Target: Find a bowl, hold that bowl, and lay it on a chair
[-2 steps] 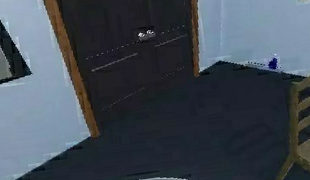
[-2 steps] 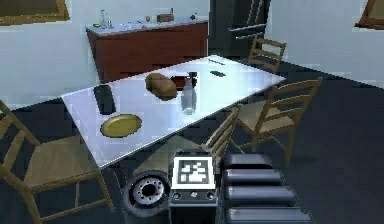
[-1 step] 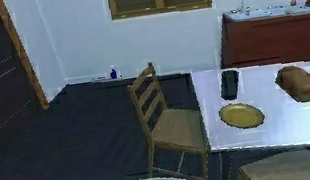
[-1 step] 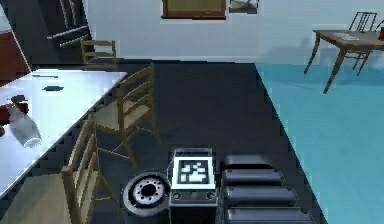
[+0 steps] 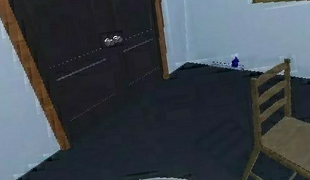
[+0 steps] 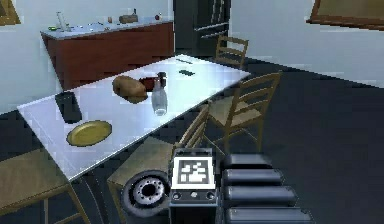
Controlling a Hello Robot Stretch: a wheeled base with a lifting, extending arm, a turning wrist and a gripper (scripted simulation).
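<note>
Fwd view gives you what the side view doesn't: dark double door top centre, 1 wooden chair lower right, 1 small blue thing on the floor by the wall, right of the door.

Arm side view gives you the white table across mid-frame, w/ 4 chairs round it: far chair top centre, right chair, near chair bottom centre, corner chair lower left. On the table, count 1 each: yellow round dish at its left end (closest thing to a bowl, can't confirm), dark cup just above it, brown lump, clear bottle, red thing behind the bottle. Red-brown counter upper left.

Round wrist joint sits bottom centre, left of 1 white marker square. You can't tell the claw's state, nor whether it holds anything.
</note>
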